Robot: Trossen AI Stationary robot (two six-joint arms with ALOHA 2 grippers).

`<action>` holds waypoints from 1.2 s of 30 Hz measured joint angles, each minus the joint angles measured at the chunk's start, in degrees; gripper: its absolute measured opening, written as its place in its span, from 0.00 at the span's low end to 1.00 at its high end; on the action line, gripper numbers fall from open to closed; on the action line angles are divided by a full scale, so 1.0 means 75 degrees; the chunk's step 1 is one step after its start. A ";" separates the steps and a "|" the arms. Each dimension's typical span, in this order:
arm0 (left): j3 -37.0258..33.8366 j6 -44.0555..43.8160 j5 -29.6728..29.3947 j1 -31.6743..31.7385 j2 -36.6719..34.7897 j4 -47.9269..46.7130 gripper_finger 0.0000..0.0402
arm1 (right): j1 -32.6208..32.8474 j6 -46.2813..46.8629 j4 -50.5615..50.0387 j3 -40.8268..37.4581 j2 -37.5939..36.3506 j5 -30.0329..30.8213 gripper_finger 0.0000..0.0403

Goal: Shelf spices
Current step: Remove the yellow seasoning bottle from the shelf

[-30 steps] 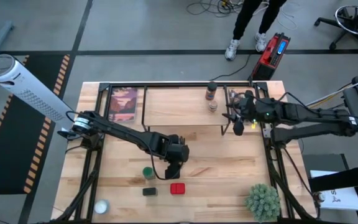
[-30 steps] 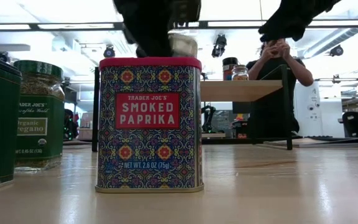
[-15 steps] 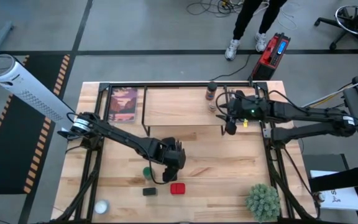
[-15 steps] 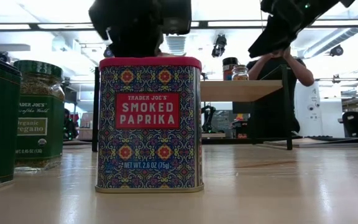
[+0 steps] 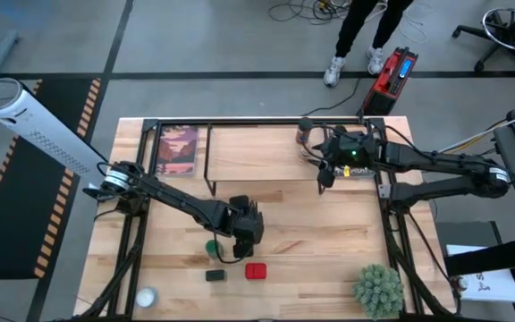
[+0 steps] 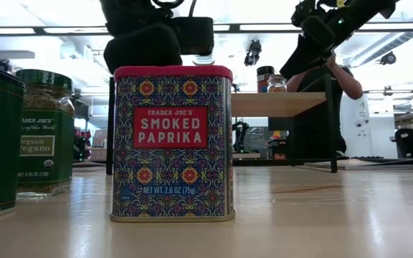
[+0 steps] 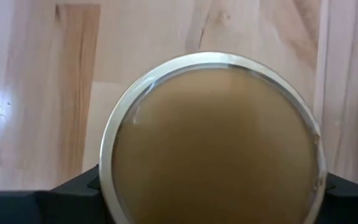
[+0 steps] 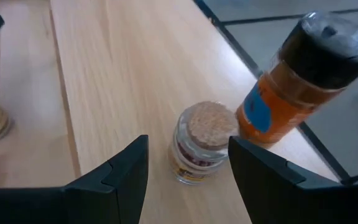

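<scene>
While the left gripper (image 5: 244, 225) pinches the tan round jar (image 7: 211, 140) above the counter (image 5: 329, 233), the right gripper (image 8: 188, 171) hangs spread over the tiny clear jar (image 8: 202, 141) on the shelf (image 5: 257, 154).

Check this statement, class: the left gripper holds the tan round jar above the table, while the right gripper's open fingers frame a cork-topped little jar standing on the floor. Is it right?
One detail is wrong. The cork-topped little jar stands on the shelf, beside the dark-capped brown bottle, as the right wrist view shows. The rest holds: the left gripper holds the tan round jar, and the right gripper is open.
</scene>
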 joint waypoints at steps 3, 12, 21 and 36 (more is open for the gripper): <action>-0.0160 -0.0097 -0.0052 0.0000 -0.0023 0.0230 0.66 | -0.0058 -0.0030 0.0187 0.0000 0.0194 -0.0006 0.49; -0.0207 -0.0117 -0.0165 0.0000 -0.0023 0.0241 0.69 | -0.0085 -0.0050 0.0386 0.0000 0.0442 0.0033 0.49; -0.0239 -0.0120 -0.0171 0.0000 -0.0046 0.0138 0.75 | -0.0078 -0.0257 0.0475 0.0000 0.0476 0.0138 0.49; -0.0236 -0.0295 0.0113 0.0000 -0.0727 0.0159 0.83 | -0.0108 -0.0315 0.0799 -0.0002 0.0582 0.0118 0.49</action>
